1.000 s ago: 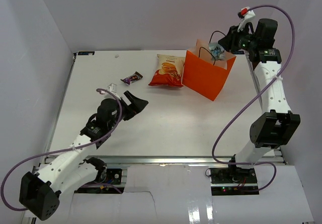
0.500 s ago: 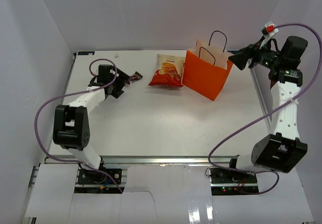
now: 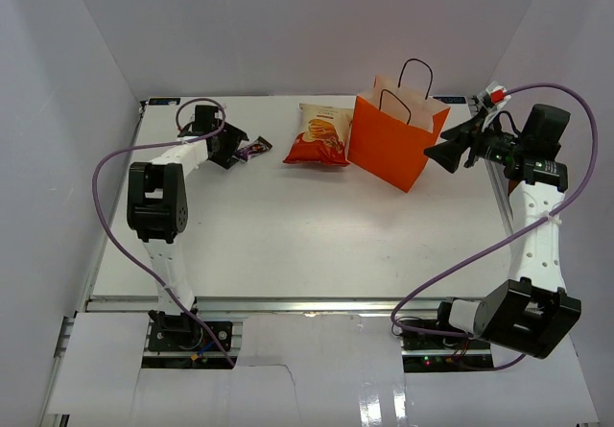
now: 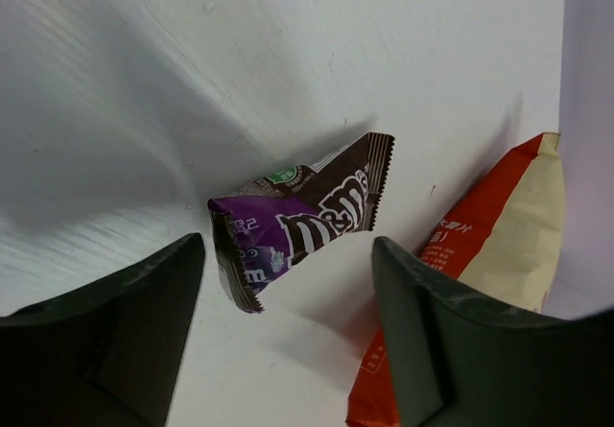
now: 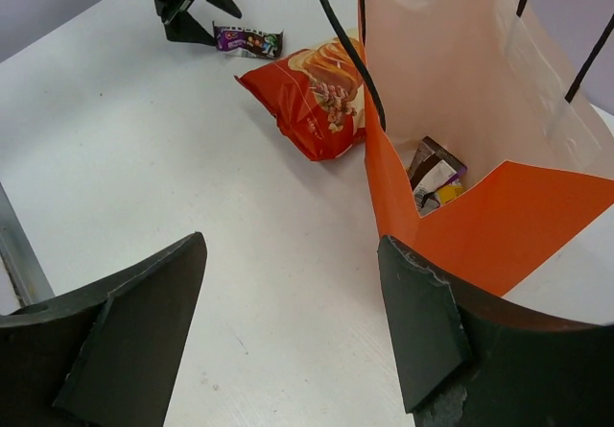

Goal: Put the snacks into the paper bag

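Left end effector (image 4: 286,264) spread, facing purple packet (image 4: 293,224)

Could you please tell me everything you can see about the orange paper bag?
The paper bag is bright orange outside and pale inside, with two thin black loop handles. It stands upright with its mouth open, at the far side of the table, right of the chip bag, which seems to touch it. Several small packets lie at its bottom.
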You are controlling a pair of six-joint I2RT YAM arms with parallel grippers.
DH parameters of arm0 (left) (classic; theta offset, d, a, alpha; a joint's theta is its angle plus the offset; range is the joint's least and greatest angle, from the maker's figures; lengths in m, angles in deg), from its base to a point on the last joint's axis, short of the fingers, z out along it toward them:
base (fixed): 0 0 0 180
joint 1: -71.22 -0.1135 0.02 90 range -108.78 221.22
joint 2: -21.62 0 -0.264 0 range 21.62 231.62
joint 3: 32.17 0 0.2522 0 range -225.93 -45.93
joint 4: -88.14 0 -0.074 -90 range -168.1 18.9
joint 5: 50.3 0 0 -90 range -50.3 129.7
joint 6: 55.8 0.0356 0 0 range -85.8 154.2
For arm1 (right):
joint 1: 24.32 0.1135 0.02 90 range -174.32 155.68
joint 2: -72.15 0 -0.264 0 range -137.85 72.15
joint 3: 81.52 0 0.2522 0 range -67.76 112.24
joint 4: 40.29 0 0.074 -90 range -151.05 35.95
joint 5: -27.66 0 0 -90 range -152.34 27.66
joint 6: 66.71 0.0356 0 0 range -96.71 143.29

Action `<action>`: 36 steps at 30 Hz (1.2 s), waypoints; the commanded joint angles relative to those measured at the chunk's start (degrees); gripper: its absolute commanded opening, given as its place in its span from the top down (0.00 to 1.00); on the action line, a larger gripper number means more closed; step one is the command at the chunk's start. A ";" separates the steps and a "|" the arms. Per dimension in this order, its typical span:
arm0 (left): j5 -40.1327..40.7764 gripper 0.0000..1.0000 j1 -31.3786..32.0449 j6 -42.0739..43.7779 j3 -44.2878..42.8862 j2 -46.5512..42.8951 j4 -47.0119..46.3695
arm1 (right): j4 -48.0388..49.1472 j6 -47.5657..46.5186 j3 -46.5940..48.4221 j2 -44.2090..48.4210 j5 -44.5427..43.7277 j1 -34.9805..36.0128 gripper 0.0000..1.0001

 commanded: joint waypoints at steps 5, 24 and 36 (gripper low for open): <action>-2.27 0.32 -0.12 -2.72 -2.36 1.45 -0.97 | -0.23 -0.55 1.62 0.10 1.81 -0.25 0.22; -11.31 0.82 -0.47 9.85 22.67 -19.97 -18.01 | -42.92 -49.47 17.44 -1.84 12.47 11.13 0.18; -30.57 0.87 4.09 11.35 51.86 -52.29 -24.52 | -21.88 -69.28 -2.59 10.55 -19.85 46.45 0.02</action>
